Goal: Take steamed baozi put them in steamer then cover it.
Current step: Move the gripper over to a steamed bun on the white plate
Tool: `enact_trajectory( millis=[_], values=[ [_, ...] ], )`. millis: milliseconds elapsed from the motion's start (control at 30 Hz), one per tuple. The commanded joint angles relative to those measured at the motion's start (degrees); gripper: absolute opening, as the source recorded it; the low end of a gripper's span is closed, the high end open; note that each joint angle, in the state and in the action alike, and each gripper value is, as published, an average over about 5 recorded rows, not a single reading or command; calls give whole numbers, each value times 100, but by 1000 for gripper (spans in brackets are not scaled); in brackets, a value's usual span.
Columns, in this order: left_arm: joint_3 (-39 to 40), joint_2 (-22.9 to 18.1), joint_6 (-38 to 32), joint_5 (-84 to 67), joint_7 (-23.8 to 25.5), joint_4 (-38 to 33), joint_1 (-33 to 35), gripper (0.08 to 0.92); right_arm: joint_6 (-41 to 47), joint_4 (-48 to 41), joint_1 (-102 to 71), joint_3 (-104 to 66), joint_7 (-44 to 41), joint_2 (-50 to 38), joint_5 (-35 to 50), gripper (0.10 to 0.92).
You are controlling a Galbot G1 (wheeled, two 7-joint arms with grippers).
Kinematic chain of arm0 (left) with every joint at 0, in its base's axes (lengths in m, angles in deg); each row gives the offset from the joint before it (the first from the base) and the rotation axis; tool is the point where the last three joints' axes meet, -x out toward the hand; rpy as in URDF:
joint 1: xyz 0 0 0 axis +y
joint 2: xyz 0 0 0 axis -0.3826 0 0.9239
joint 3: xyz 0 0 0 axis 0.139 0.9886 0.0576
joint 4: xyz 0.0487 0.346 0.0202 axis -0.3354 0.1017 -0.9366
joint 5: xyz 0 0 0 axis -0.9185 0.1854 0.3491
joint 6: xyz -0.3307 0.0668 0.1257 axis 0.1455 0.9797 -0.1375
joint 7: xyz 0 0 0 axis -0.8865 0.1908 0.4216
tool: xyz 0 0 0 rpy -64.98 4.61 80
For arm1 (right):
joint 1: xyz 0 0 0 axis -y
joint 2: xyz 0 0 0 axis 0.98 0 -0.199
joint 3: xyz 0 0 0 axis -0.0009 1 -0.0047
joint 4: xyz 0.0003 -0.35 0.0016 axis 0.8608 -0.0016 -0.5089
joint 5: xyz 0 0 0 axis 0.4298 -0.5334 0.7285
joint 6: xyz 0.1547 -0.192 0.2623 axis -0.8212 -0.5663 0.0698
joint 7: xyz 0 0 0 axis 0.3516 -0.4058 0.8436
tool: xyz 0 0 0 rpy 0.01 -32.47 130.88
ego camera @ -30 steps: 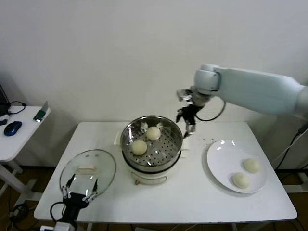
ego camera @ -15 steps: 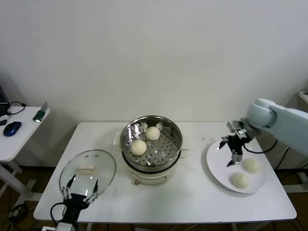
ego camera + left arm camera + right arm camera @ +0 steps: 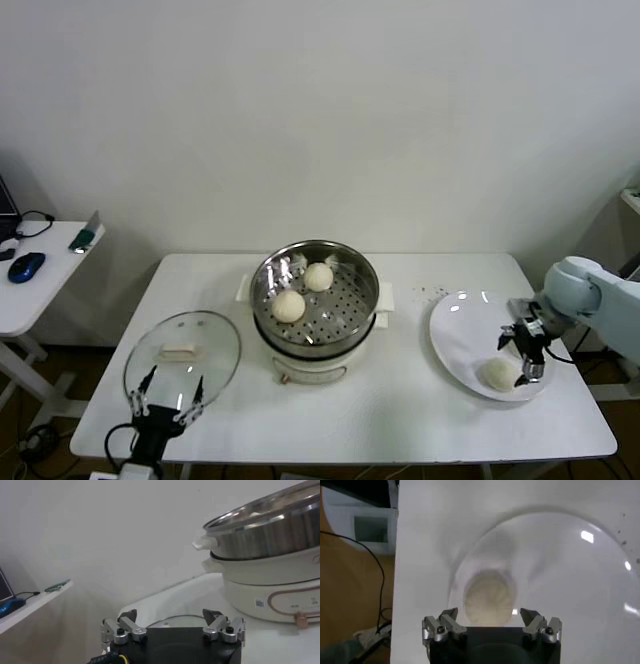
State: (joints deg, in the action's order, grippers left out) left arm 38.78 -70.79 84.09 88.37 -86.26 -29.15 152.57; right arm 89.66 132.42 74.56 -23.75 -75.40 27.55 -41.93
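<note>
Right wrist view shows my right pincer (image 3: 490, 625) spread wide directly above a baozi (image 3: 489, 596) on the white plate (image 3: 580, 590). I should descend centred and squeeze gently (soft dough). Steamer (image 3: 315, 295) waits at nine o'clock; left pincer (image 3: 165, 395) idles, released.

2 baozi (image 3: 303, 291) in steamer (image 3: 315, 340), cover (image 3: 183, 356) left.

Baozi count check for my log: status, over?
Right gripper open over plate baozi. Two in steamer. Left gripper open by cover.
</note>
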Motion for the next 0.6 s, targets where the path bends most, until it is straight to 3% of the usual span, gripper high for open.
enact_trajectory(
  millis=[33,600],
  values=[
    [-2,-22,-6,37,-8,35,25,823,-81,-402,-638,-497,51,114,-422,823],
    [-22,-24,17,28,-23,109,-39,823,-59,-511,-544,-250,78,522,-360,823]
  ],
)
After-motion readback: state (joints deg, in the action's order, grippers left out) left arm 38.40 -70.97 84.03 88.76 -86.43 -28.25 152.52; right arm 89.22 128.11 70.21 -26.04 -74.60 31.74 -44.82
